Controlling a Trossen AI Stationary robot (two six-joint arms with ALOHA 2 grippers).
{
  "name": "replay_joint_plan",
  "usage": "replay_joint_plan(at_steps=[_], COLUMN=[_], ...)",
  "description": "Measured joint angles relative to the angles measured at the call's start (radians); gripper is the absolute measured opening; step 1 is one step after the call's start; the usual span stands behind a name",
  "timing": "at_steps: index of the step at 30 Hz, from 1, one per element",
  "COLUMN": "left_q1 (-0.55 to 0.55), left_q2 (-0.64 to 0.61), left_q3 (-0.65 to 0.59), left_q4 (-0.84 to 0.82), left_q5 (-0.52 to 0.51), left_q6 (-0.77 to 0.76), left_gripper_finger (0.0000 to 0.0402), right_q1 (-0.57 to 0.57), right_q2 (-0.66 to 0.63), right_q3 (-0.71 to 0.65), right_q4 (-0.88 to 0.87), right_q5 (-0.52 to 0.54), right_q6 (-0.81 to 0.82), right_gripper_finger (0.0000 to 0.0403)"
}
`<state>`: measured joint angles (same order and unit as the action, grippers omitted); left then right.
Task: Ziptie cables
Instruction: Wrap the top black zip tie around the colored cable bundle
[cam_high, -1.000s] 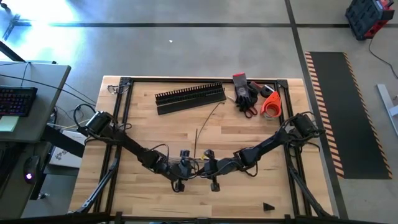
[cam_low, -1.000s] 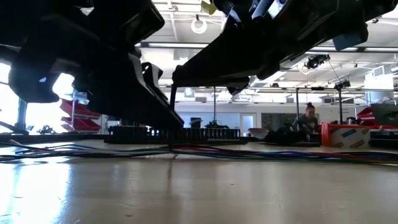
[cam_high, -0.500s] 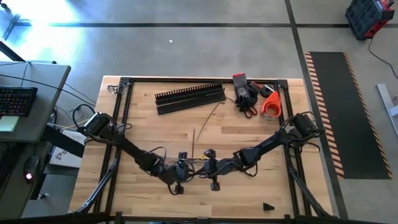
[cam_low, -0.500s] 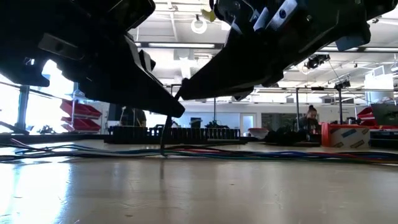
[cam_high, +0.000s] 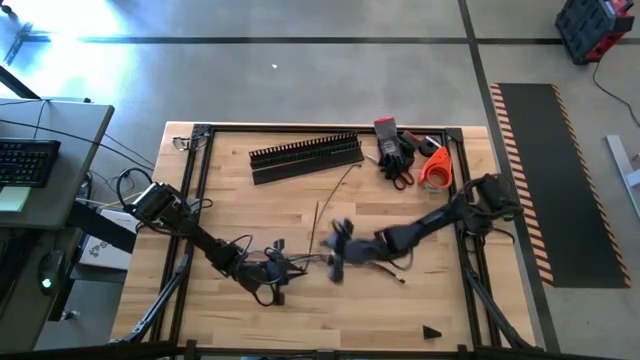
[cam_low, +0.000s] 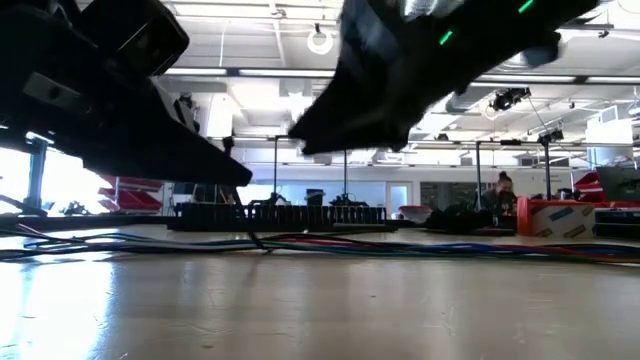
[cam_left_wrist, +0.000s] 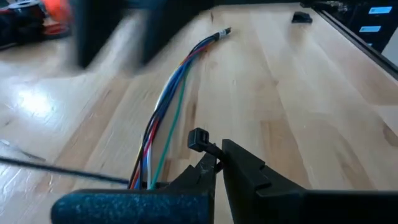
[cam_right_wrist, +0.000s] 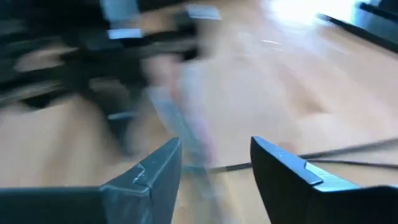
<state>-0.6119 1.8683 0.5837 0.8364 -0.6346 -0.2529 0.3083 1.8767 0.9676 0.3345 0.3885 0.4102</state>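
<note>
Cables (cam_left_wrist: 163, 121) lie along the table (cam_high: 400, 310) with the left gripper (cam_left_wrist: 217, 163) pinched on a zip tie (cam_left_wrist: 200, 141) just beside them to bind them, right gripper (cam_right_wrist: 214, 163) apart, empty.

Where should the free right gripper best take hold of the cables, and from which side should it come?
Probably at the free stretch of the cables, between the left gripper, shut on the zip tie, and the bundle's far tip. The wires lie flat and run together there, so the open right gripper could come down from above, fingers straddling the bundle crosswise.
</note>
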Motion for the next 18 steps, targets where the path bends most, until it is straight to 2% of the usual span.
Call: replay_joint_plan(at_steps=[10, 18], left_q1=[0.0, -0.003], left_q2=[0.0, 0.0], left_q3=[-0.002, -0.002], left_q4=[-0.001, -0.001], left_q5=[0.002, 0.004], left_q6=[-0.006, -0.008], left_gripper_finger=[0.0, 0.0], right_q1=[-0.28, -0.391], right_q2=[0.071, 0.151], right_q3=[0.0, 0.0], right_q4=[-0.008, 0.008], right_q5=[-0.1, -0.231], right_q6=[0.072, 0.105], right_gripper_finger=[0.0204, 0.0204])
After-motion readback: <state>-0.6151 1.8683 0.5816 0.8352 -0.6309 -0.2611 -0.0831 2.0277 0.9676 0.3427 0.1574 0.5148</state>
